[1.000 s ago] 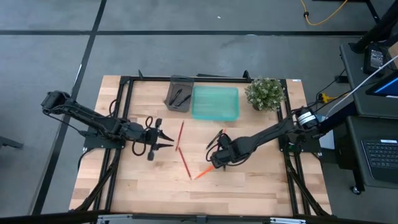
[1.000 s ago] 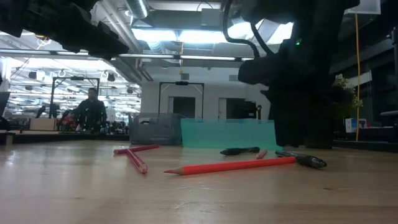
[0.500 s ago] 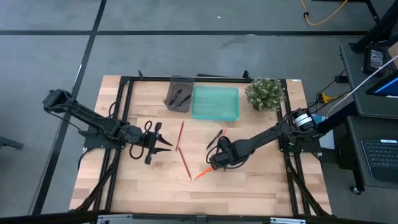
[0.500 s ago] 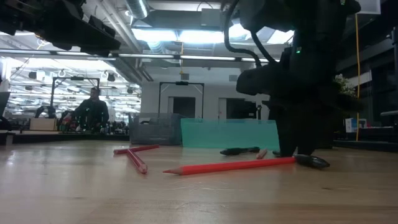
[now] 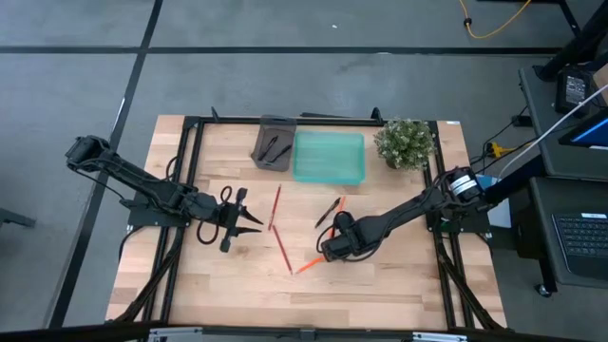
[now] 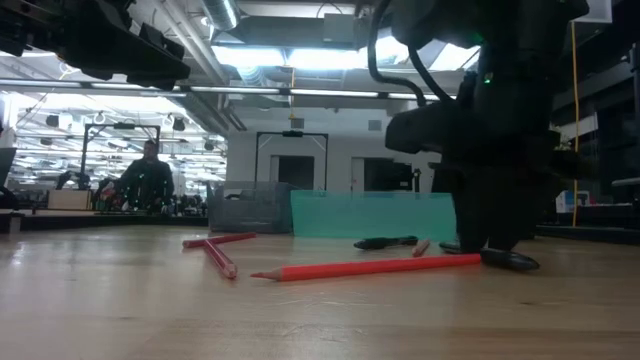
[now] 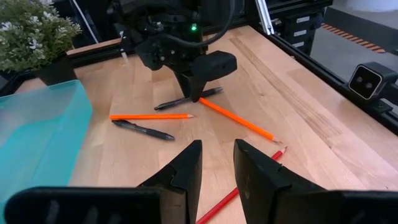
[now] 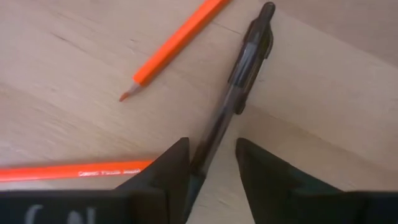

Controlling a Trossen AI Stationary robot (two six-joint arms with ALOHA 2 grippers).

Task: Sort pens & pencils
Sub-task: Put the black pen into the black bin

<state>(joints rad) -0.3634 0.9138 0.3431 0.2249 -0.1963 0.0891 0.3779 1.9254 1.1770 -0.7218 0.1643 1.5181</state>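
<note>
A slim black pen (image 8: 239, 87) with a glossy barrel lies on the pale wood-grain table (image 5: 380, 275), mid-table, its near end between the fingers of the right gripper (image 8: 208, 163), which stand narrowly apart around it. The right wrist view shows this most closely. Matte orange pencils (image 8: 177, 43) lie beside it. The left gripper (image 5: 249, 218) hovers apart, jaws narrowly parted, holding nothing.
</note>
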